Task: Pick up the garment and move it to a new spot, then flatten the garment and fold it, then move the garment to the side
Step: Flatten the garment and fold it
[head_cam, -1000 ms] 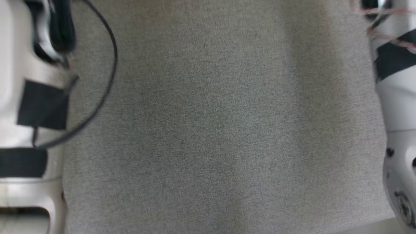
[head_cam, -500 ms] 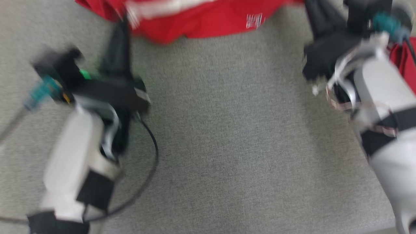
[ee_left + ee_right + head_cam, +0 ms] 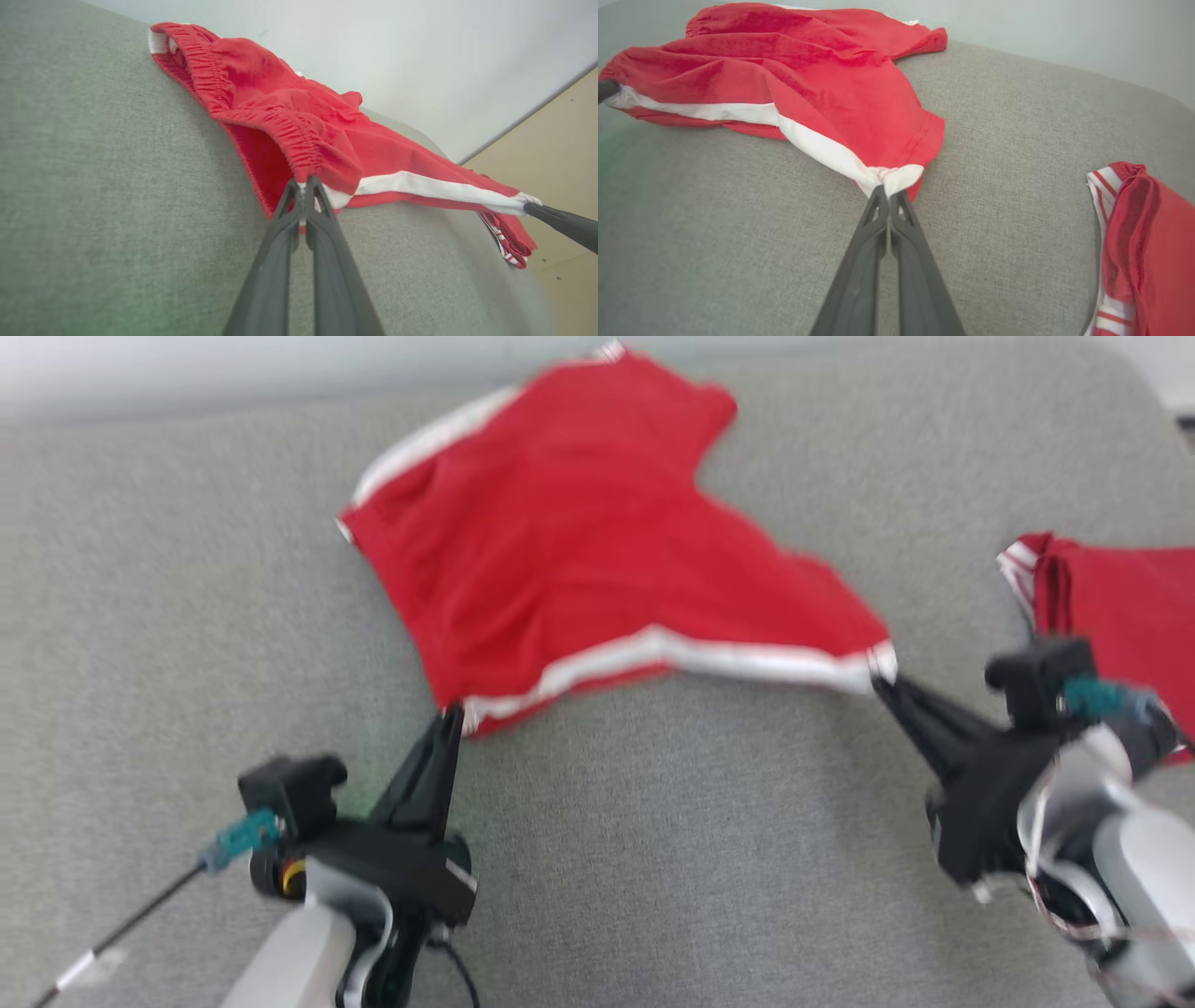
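The garment (image 3: 579,551) is a pair of red shorts with white side stripes, spread over the grey cushion. My left gripper (image 3: 455,714) is shut on its near left corner by the elastic waistband (image 3: 299,140). My right gripper (image 3: 882,683) is shut on the white-striped corner at the right (image 3: 896,177). The white stripe (image 3: 681,658) runs stretched between the two grips. In the left wrist view my left gripper (image 3: 303,184) pinches the red and white cloth. In the right wrist view my right gripper (image 3: 887,189) holds a bunched white tip.
A second red piece of clothing with white stripes (image 3: 1111,607) lies folded at the right edge of the grey cushion (image 3: 653,859). It also appears in the right wrist view (image 3: 1143,247). A pale wall rises behind the cushion.
The head camera has tilted up, so the shorts and both grippers have come fully into the picture. Both grippers stay shut.
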You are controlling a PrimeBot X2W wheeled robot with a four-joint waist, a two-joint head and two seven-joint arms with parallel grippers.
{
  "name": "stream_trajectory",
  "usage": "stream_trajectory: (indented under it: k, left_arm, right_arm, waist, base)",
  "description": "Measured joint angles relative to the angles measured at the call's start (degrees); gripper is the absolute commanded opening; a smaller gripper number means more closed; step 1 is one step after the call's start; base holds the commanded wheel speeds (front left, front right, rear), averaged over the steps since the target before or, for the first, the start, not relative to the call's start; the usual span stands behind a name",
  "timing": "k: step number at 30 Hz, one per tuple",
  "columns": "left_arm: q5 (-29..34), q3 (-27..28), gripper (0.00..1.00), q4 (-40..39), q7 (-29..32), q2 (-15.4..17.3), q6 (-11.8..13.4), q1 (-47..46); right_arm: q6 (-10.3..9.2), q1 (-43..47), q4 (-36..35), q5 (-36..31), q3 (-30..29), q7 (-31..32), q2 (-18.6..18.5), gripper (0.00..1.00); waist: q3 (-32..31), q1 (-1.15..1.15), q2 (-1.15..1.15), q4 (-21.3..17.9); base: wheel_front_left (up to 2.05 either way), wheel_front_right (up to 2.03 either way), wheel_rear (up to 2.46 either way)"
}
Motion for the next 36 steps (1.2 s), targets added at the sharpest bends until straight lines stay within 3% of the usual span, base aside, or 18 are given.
stream_trajectory:
  k: [7, 16, 21, 32, 36]
  left_arm:
    - [-1.33, -0.04, 0.00, 2.83, 0.58, 0.85, 0.96, 6.01]
    - [-2.49, -1.32, 0.00, 2.10, 2.22, 2.19, 1.89, 12.90]
    - [-2.31, -2.83, 0.00, -0.79, 3.57, 3.33, 2.50, 17.62]
    - [-1.82, -5.57, 0.00, -10.24, 10.05, 8.23, 6.48, 27.22]
    - [-0.77, -5.86, 0.00, -14.96, 10.47, 9.34, 8.02, 28.44]
  right_arm:
    - [0.00, 9.35, -4.27, -1.18, -2.12, 5.69, -4.21, 0.00]
    - [0.00, 17.47, -5.86, -1.52, -4.93, 10.90, -4.98, 0.00]
    - [0.00, 24.40, -9.72, 0.97, -7.92, 16.18, -5.88, 0.00]
    - [0.01, 38.09, -20.57, 3.00, -17.26, 28.93, -5.31, 0.00]
    - [0.01, 38.71, -25.21, 1.27, -20.48, 29.54, -4.65, 0.00]
  waist:
    - [-5.95, 0.00, 0.00, -0.02]
    - [-10.75, 0.01, 0.00, 0.29]
    - [-12.48, 0.01, 0.01, 0.97]
    - [-13.69, 0.02, 0.01, 1.55]
    - [-13.17, 0.02, 0.01, 2.02]
  base:
    - [0.00, 0.00, 0.00]
    - [0.00, 0.00, 0.00]
    - [0.00, 0.00, 0.00]
    - [0.00, 0.00, 0.00]
    - [0.00, 0.00, 0.00]
